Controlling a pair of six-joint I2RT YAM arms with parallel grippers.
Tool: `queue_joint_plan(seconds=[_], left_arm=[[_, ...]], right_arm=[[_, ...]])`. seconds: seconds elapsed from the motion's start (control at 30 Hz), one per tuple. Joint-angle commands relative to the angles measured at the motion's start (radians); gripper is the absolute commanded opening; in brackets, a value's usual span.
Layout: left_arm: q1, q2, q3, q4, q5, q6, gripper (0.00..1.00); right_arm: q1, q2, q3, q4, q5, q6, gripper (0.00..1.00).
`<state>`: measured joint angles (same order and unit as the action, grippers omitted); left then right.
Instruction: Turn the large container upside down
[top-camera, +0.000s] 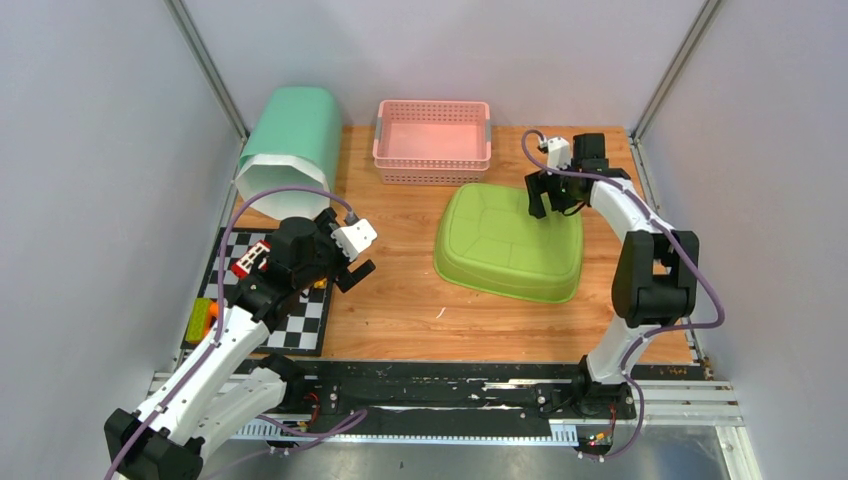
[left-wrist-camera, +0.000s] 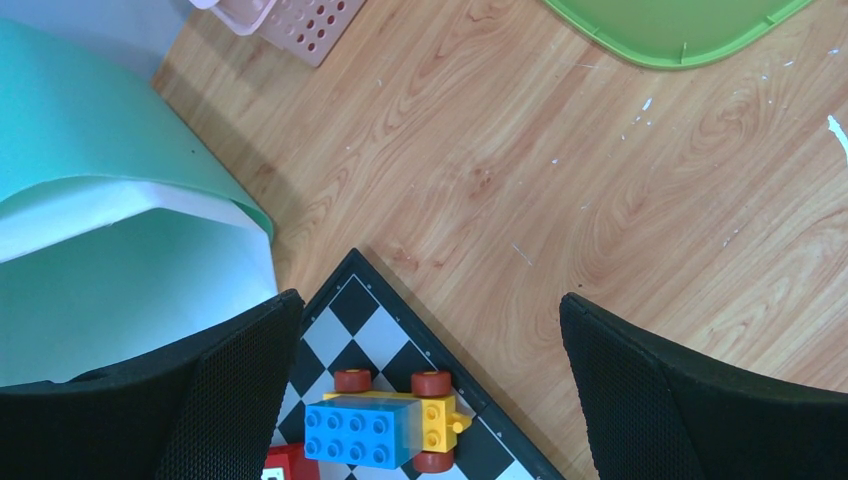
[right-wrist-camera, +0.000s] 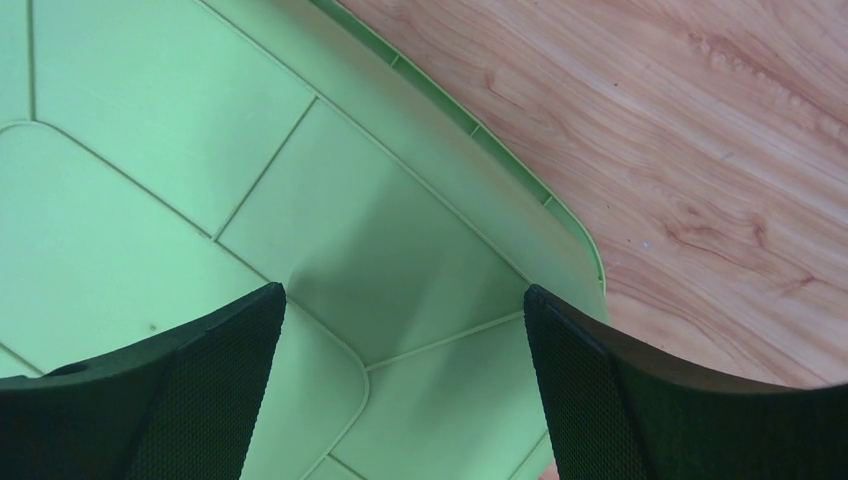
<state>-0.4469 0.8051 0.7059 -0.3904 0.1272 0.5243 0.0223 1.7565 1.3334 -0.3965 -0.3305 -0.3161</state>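
Your right gripper (right-wrist-camera: 402, 292), jaws spread wide and empty, hangs over the bottom-up green tub's (top-camera: 500, 255) two-o'clock corner, long axis nine-to-three; your left gripper (left-wrist-camera: 430, 300), likewise spread and empty, sits far off at nine.

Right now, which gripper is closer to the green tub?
Right. The right gripper is over the far edge of the green tub; the left gripper is to its left, by the checkered mat.

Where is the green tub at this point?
In the top view the green tub lies bottom-up right of centre, just in front of the pink basket, with the right gripper over its far edge.
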Motion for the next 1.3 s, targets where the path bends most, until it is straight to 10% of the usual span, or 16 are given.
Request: queue_joint_plan(seconds=[0.0,1.27], left_arm=[[-0.006,-0.005,-0.013,0.021,0.008,0.002,1.0],[-0.006,-0.013,-0.015,0.019,0.012,0.001,1.0]], right_arm=[[-0.015,-0.029,-0.049,-0.067,0.089,-0.012,0.91],[-0.22,-0.18,-0.188,-0.109,0.134,-0.088,0.91]])
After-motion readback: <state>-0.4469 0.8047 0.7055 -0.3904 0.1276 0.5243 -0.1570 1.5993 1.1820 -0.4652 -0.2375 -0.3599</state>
